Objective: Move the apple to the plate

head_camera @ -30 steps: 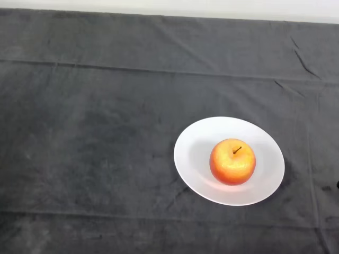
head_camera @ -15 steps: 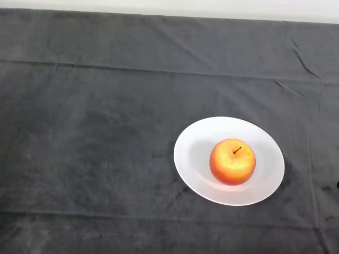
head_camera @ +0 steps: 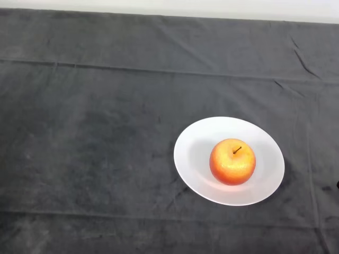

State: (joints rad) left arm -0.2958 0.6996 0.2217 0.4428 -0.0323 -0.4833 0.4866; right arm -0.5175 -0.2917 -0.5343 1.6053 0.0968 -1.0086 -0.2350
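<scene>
One apple (head_camera: 232,161) on one plate (head_camera: 196,148)

Red-orange apple (head_camera: 232,161) sits upright, stem up, on the white round plate (head_camera: 193,153), slightly right of and below the plate's middle. Plate lies flat in the lower right part of the frame.
</scene>
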